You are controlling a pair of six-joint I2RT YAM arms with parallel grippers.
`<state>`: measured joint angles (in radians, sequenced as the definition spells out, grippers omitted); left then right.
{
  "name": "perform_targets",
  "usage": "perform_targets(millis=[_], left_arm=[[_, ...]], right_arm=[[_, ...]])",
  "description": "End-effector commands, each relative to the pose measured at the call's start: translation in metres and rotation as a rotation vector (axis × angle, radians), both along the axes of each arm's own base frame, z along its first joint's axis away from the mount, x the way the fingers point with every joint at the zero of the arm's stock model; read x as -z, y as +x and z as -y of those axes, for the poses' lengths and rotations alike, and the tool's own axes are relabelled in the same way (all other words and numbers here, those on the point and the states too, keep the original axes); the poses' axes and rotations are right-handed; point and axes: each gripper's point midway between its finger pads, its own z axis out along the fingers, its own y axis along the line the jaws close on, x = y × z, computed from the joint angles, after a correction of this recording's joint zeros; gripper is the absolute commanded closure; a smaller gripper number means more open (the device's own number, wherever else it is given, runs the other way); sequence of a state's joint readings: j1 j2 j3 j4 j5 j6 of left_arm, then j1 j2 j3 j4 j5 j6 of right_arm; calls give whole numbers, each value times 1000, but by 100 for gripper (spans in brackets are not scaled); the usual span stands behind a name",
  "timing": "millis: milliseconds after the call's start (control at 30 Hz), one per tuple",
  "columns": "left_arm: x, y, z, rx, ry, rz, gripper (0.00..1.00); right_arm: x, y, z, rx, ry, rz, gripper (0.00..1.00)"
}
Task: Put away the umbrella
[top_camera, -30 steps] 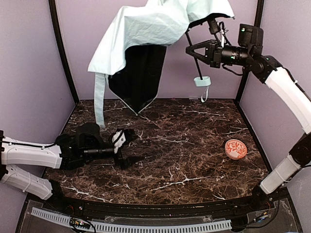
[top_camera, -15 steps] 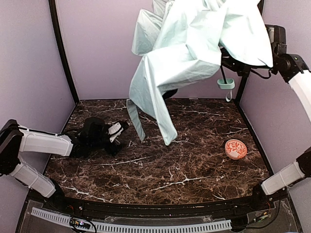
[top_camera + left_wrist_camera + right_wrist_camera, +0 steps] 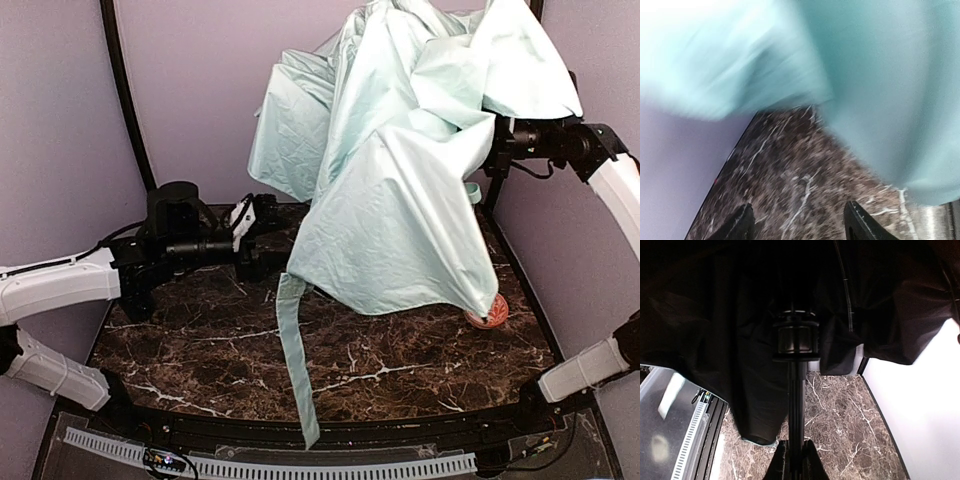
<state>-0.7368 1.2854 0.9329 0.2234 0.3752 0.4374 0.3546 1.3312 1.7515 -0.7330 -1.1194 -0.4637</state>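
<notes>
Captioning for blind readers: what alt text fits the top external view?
A pale mint umbrella, held aloft by the right gripper, hangs over a dark marble table. The open left gripper is beside its fabric.

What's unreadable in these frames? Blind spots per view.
- Right wrist view: the bottom edge crops the right gripper, shut on the umbrella shaft; black lining blocks everything above.
- Top view: the canopy hides that gripper and most of the orange-red dish.
- Left wrist view: the fabric is motion-blurred; how near it is to the open left gripper is unclear.
</notes>
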Motion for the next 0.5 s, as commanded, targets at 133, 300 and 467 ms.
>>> perform_targets(millis=[133, 300, 467], left_arm=[[-41, -67, -48, -55, -149, 144, 43], [-46, -67, -33, 0, -119, 86, 50], [-94, -20, -56, -225, -232, 240, 58]], right_arm=[[-18, 0, -2, -5, 64, 58, 100], [-20, 2, -4, -16, 63, 42, 100], [-22, -1, -4, -27, 70, 39, 100]])
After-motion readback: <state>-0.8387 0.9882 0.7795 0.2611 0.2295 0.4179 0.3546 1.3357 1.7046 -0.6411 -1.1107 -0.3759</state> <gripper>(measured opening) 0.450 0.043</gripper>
